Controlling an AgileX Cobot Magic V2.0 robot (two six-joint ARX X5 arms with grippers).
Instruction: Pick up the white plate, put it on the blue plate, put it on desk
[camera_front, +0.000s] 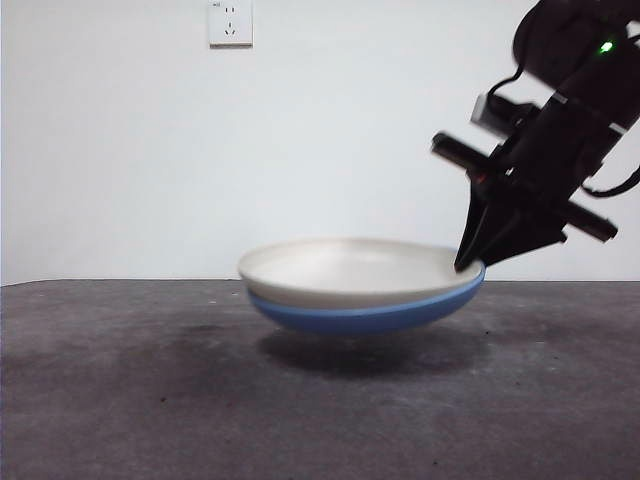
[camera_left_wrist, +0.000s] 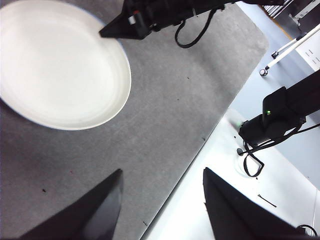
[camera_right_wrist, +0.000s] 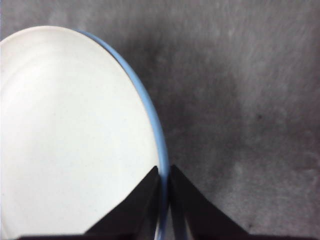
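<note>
Desk (camera_front: 120, 400) lies under the stack, which I judge lifted clear, a shadow beneath it. White plate (camera_front: 350, 270) sits nested in the blue plate (camera_front: 365, 315); both look stiff, smooth and breakable (likely slippery too), so the rim is my only hold. Right gripper (camera_right_wrist: 165, 200) has its jaws pinched nearly closed on both rims at the stack's edge. Left gripper (camera_left_wrist: 162, 200) hangs open, well apart, holding nothing.

From my station I saw a plain cream-white plate (camera_front: 350, 268) nested in a glossy blue plate (camera_front: 365, 316), the mottled dark grey-brown surface (camera_front: 120, 400) beneath, the right gripper (camera_front: 470, 262) with black jaws, and a white wall (camera_front: 120, 150) behind.
</note>
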